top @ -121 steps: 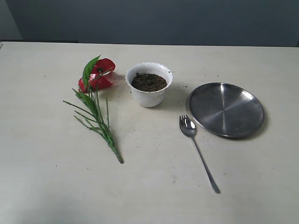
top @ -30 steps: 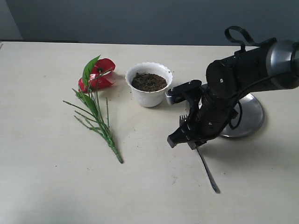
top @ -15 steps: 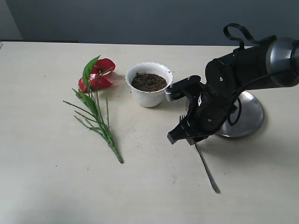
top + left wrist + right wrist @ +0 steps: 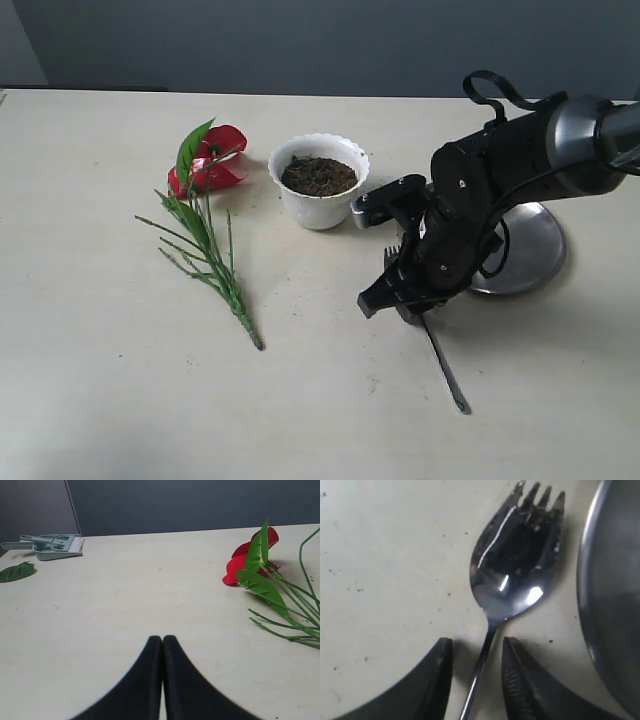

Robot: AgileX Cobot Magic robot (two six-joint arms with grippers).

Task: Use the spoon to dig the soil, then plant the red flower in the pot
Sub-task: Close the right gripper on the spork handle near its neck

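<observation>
change is all on your right side. your left gripper is pressed shut on nothing, held back well away from the red flower. the flower lies flat where it lay before, left of the pot, and the soil inside is undisturbed. your right gripper has come down over the spoon and spread its jaws in the last second. they now stand apart, one on each side of the thin neck just behind the bowl, not yet pinching it. the spoon has not moved and rests flat just beside the plate. digging hasn't begun, so closing on that neck looks like your next move.
</observation>
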